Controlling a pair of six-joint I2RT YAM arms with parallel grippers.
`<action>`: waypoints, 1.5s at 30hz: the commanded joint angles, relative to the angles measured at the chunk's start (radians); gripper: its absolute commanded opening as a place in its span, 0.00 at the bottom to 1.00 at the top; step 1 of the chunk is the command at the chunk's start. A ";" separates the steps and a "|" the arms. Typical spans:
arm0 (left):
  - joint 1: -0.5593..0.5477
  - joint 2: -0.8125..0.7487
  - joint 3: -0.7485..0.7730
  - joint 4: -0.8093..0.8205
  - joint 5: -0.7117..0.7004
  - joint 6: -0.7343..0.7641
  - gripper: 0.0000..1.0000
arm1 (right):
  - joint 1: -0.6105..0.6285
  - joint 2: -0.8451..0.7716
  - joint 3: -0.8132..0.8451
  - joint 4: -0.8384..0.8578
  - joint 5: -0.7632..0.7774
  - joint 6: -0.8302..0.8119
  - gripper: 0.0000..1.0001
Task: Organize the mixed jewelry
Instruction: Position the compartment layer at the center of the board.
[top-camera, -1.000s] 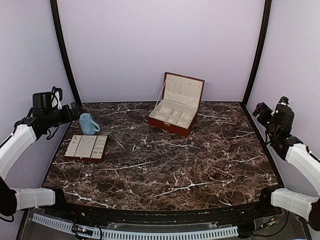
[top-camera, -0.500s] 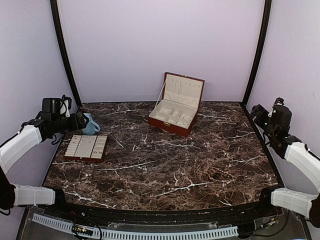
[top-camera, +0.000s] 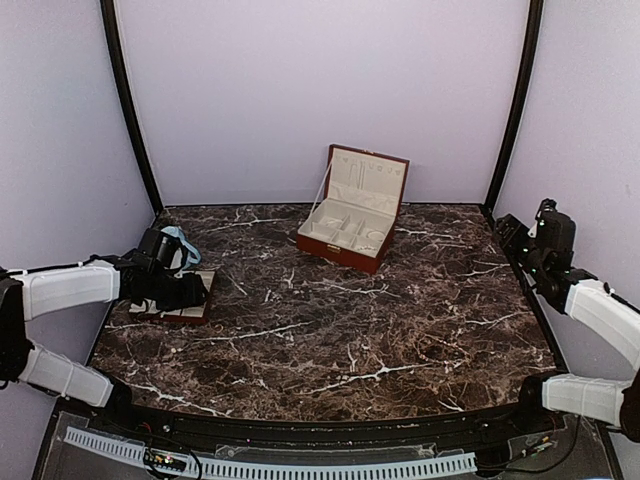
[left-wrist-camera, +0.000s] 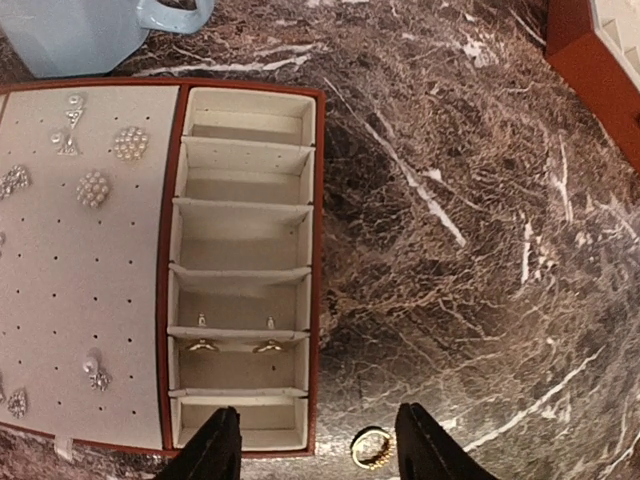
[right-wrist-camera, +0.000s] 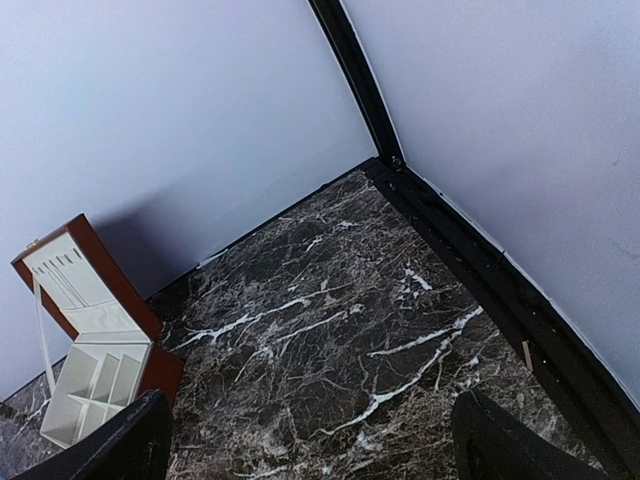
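While the left hand (left-wrist-camera: 318, 448) hangs low over the near corner of the tray (left-wrist-camera: 317, 200), its fingers stand partly apart and grip nothing. Of the mixed jewelry (left-wrist-camera: 93, 187), pearl clusters and small studs sit on the pinholed pad ahead and to the left of this hand, with the blue cup (left-wrist-camera: 80, 30) beyond them. Two rings lie in a slot just ahead of its left finger. A gold ring (left-wrist-camera: 372, 447) lies loose on the surface (left-wrist-camera: 480, 250) between the fingertips, nearer the right one.

That ring looks light, hard and slick. It will likely skate on the marble or flip if nipped off-centre, so the tips should probably straddle the band and close across its outer edges.

The red-brown box (top-camera: 352, 210) stands lid up, far ahead and to the right of this hand. The right hand (right-wrist-camera: 320, 450) is spread wide and empty, well clear of everything.

A second ago the left arm was raised beside the cup; it has since swung down and forward over the tray, its fingers narrowing. The right arm has barely shifted
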 joint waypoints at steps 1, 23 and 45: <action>-0.026 0.055 0.033 -0.005 -0.060 -0.012 0.53 | -0.004 0.001 0.010 0.023 -0.013 0.009 0.98; -0.105 0.107 0.018 -0.048 -0.149 -0.057 0.27 | -0.003 -0.004 0.010 0.013 0.000 0.011 0.98; -0.123 0.160 0.013 -0.034 -0.160 -0.058 0.15 | -0.003 -0.015 0.006 0.000 0.014 0.011 0.98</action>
